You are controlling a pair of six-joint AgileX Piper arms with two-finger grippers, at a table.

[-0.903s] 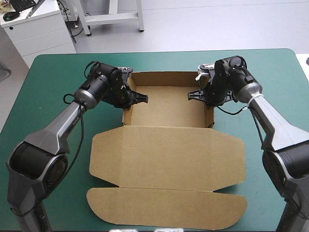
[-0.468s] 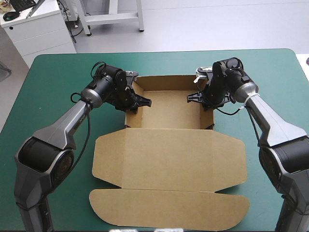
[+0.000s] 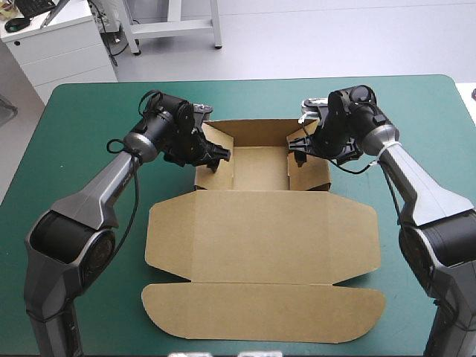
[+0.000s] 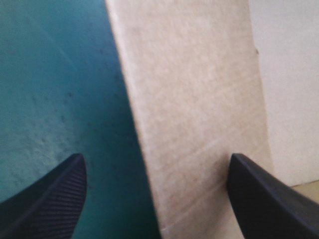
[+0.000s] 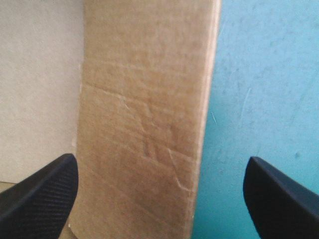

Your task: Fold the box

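- The box (image 3: 260, 223) lies in the middle of the teal-green worktop (image 3: 74, 119). Its far half is raised into a shallow tray, and its lid (image 3: 260, 316) is flat toward the near edge.
- Your left hand (image 3: 216, 155) is at the left side wall (image 3: 224, 175) and your right hand (image 3: 297, 145) is at the right side wall (image 3: 316, 175), both reaching in over the tray.
- Both hands are wide. In each wrist view the black fingers (image 4: 45, 204) (image 5: 40, 194) stand well apart, with brown board between them and teal-green cover on the outer side. Neither hand grips anything.
- The step in hand looks like setting up and tucking the two side walls, which lean inward and are not yet squared.
- The next move probably calls for drawing the open hands back from the side walls, the left one first, without letting the tray slide or twist on the cover.
- Keep each wall centred between its fingers and check that the corner flaps seat inside the tray.
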